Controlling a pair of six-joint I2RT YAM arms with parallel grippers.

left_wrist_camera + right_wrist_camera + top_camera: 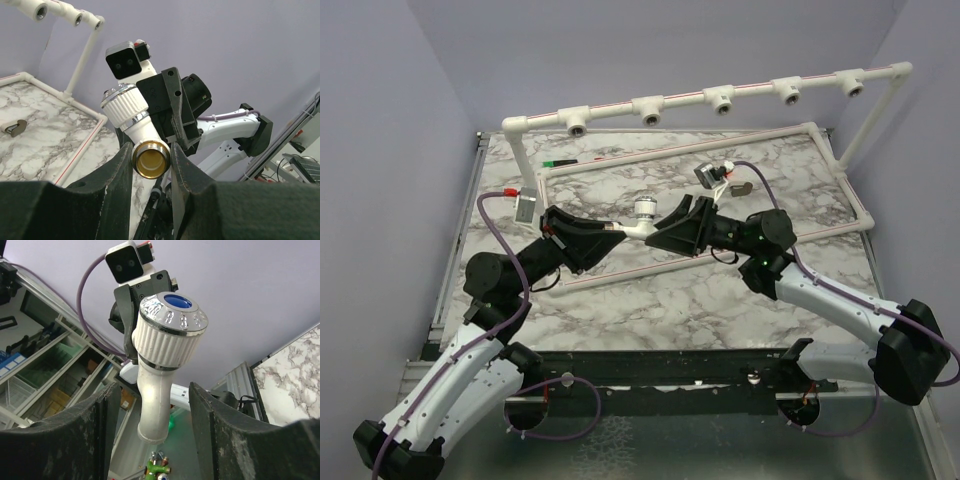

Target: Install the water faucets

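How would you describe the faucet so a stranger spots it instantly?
Find the marble table, then where the left gripper and right gripper meet above it. Between them is the faucet: the only piece with a ribbed white knob, chrome cap and brass end.

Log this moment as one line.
left pincer: shut on faucet | right pincer: open, straddling faucet | faucet: midair, above table

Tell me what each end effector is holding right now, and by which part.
Left end effector pinches the white chrome-capped faucet by its brass threaded end. Right end effector straddles its white spout, gaps on both sides: holding nothing.
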